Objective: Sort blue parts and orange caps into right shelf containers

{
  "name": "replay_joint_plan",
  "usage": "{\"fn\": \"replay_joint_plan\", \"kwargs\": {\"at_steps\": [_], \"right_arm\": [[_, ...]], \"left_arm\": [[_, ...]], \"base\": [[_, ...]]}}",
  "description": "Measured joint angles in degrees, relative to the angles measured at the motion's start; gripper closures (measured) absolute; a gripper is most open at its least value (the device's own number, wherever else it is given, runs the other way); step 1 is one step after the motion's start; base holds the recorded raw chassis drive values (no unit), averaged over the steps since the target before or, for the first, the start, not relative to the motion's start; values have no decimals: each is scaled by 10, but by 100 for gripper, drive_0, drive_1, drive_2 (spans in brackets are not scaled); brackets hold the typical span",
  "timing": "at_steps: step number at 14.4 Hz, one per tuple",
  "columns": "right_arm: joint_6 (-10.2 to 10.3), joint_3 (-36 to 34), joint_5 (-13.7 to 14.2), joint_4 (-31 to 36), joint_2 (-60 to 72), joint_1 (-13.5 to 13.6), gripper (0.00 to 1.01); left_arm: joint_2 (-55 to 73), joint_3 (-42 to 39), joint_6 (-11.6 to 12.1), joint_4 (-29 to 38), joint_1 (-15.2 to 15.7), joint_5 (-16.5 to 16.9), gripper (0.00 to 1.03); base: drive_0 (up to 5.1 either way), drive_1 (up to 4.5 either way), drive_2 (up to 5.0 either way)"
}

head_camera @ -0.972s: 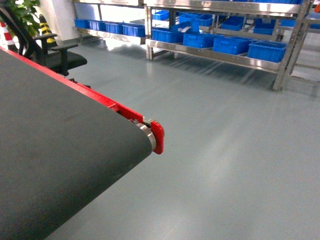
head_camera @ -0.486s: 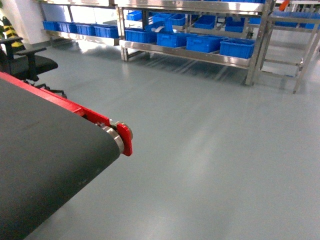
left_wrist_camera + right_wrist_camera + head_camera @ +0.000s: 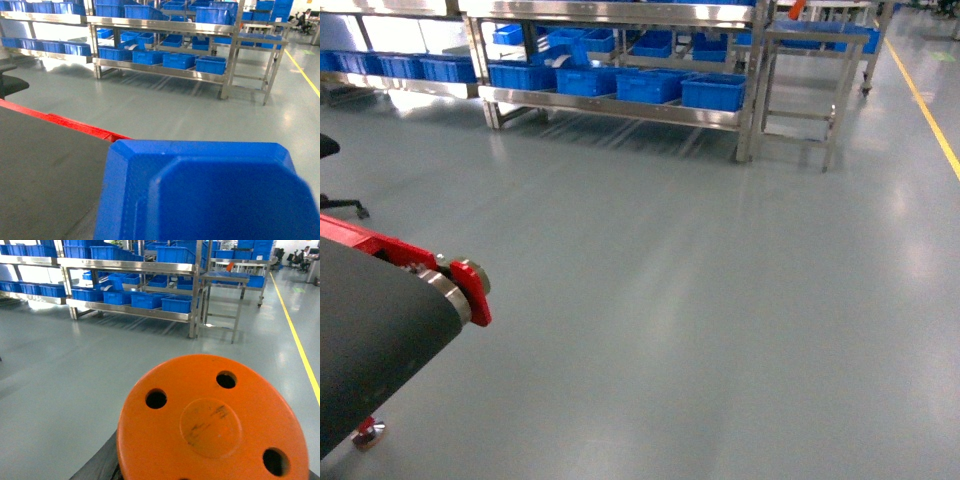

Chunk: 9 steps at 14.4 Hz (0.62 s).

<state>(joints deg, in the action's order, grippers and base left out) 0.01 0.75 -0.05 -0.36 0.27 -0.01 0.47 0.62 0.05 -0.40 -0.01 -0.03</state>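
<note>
Little of the robot's own body can be made out. The right wrist camera's view is largely filled by the orange cap (image 3: pixel 215 425), very close to the lens. Just below the cap's lower left edge shows a dark grey strip (image 3: pixel 100 466), matte and plain, with no screws, cables or markings to be seen. Whether it is part of the arm cannot be told. A blue part (image 3: pixel 200 195) covers the lower frame of the left wrist view the same way.
</note>
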Motion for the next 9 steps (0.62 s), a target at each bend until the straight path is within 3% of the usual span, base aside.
{"fn": "replay_joint_plan", "kwargs": {"at_steps": [9], "right_arm": [[0, 0, 0, 0, 0, 0, 56]], "left_arm": [[0, 0, 0, 0, 0, 0, 60]], "base": [[-164, -164, -164]]}}
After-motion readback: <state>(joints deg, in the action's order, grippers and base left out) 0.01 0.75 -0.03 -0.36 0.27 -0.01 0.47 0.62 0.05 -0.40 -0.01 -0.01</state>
